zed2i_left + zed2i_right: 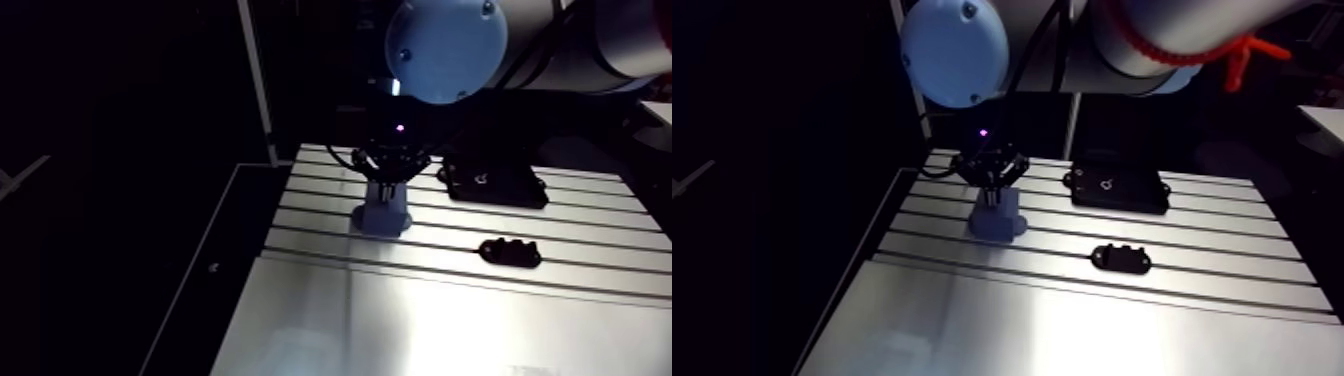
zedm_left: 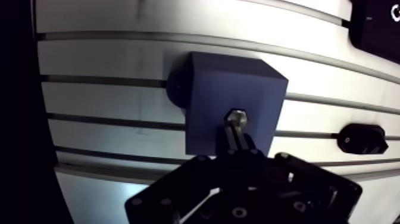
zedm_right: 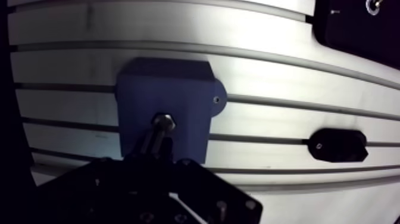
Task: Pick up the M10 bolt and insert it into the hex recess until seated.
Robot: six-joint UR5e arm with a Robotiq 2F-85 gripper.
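A blue block (image 2: pixel 208 101) stands on the slotted table (image 1: pixel 420 320), directly under my gripper (image 2: pixel 236 142). In the wrist view the fingers are closed tightly on the shaft of the steel M10 bolt (image 2: pixel 236 117). The bolt's hex head points down at the block's top face, at or just above it; whether it touches I cannot tell. The hex recess itself is hidden under the bolt head. In the arm view the gripper (image 1: pixel 388 185) hangs straight down onto the block (image 1: pixel 383 218) near the table's back left.
A black plate (image 1: pixel 495 183) lies on the table to the right of the block, further back. A small black fixture (image 1: pixel 510 252) sits in a slot nearer the front right. The table's left edge (image 1: pixel 250 270) runs close beside the block.
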